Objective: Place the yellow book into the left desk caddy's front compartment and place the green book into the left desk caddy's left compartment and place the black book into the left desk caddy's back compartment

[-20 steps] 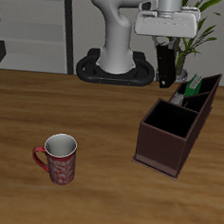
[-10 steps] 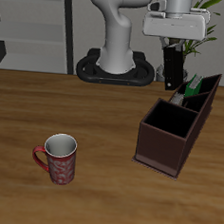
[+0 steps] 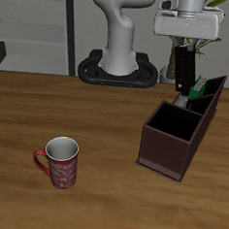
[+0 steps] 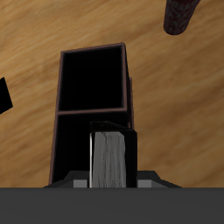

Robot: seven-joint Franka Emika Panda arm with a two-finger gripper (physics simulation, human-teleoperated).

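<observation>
The arm is holding the black book (image 3: 183, 67) up in the air right now, with the gripper (image 3: 184, 46) clamped on its top end so the book is hanging upright over the back end of the caddy (image 3: 172, 150). So this looks like the black-book step – back compartment is the target. Something bright green is poking out of one of the small sections at that end, which I'm guessing is the green book (image 3: 197, 90) already parked; I can't spot the yellow book from either angle. From the wrist cam the book (image 4: 112, 158) is showing its pale page edge, sitting above the small sections with the big square section beyond it. Next bit is lining it up over the right slot – without clipping the divider or the green one – then lowering it straight down and letting go. The mug (image 3: 60, 162) is well out of the way.
</observation>
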